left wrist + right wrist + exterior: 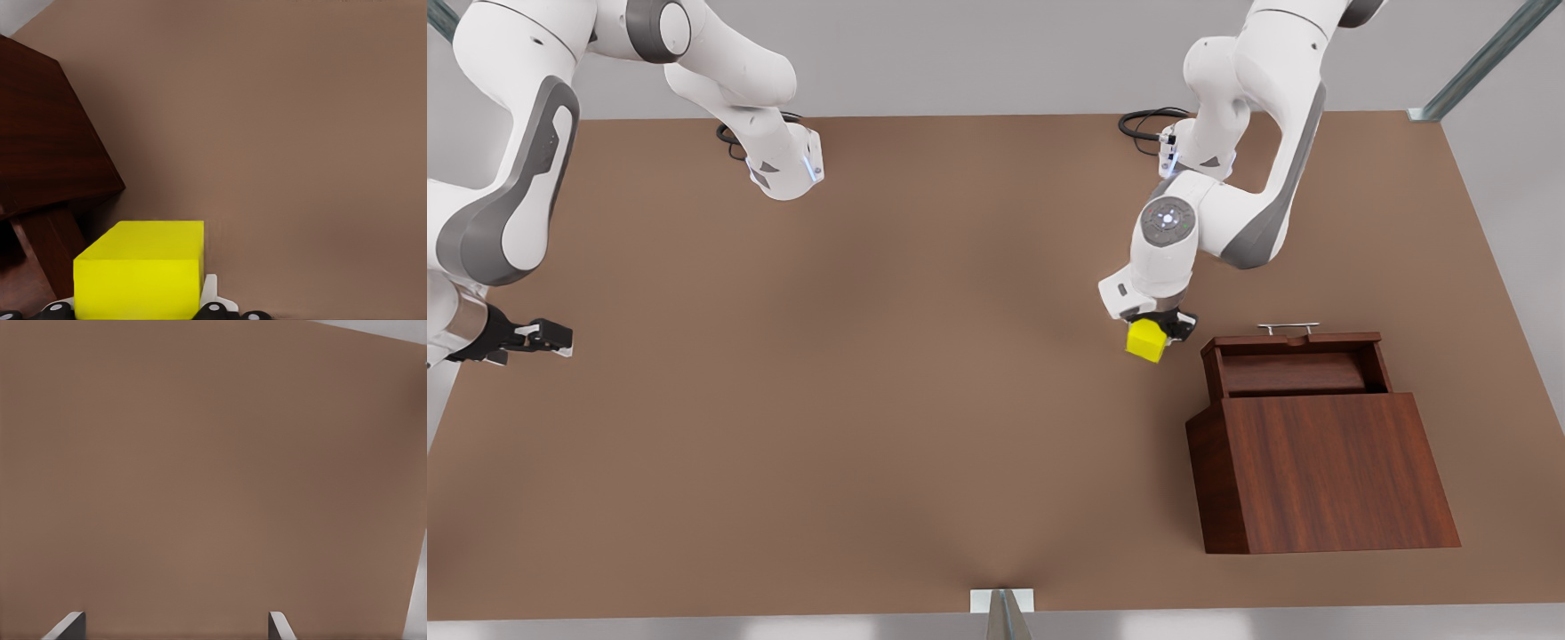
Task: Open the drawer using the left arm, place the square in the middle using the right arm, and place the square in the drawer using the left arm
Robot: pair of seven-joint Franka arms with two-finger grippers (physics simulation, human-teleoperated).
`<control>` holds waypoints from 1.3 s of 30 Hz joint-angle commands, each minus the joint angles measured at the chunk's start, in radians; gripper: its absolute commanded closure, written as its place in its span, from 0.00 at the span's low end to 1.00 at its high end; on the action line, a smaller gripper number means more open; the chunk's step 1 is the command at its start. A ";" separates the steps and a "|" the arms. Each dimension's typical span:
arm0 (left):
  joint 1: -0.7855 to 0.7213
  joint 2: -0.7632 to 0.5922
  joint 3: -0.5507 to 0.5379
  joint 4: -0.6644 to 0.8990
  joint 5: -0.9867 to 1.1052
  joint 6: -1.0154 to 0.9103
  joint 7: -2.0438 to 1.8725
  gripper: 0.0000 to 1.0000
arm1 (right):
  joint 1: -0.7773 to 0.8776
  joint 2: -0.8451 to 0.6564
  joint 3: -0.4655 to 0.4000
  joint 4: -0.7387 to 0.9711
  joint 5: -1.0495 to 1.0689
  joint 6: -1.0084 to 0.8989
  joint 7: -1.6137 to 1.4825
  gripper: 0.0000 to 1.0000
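The yellow square (1145, 340) (139, 270) sits between the fingers of my left gripper (1158, 331), which is shut on it. It hangs slightly tilted over the tabletop, just off the drawer's side toward the front view's left. The drawer (1294, 366) is pulled out of the wooden box (1325, 471) (47, 147), its silver handle (1288, 328) toward the far edge. My right gripper (551, 338) (175, 628) waits at the table's edge on the front view's left, open with only bare tabletop between its fingers (69, 625).
The brown tabletop (889, 356) stretches wide between the two arms. Black cables (1143, 124) lie by the arm bases at the far edge. A metal bracket (1002, 601) sits at the near edge.
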 commanded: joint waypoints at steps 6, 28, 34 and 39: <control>0.172 -0.066 0.003 0.002 -0.029 0.001 0.015 0.36 | 0.002 -0.001 0.000 0.002 0.000 0.002 0.000 0.00; 0.382 0.043 0.034 0.021 -0.101 0.013 0.030 0.36 | 0.003 -0.002 0.003 0.003 -0.002 0.000 0.000 0.00; 0.395 0.054 0.042 0.019 -0.101 0.004 0.032 0.36 | 0.003 -0.001 0.003 0.003 -0.002 0.002 0.000 0.00; 0.395 0.051 0.049 0.021 -0.092 0.001 0.030 0.00 | 0.003 0.002 0.003 0.003 -0.002 0.002 0.000 0.00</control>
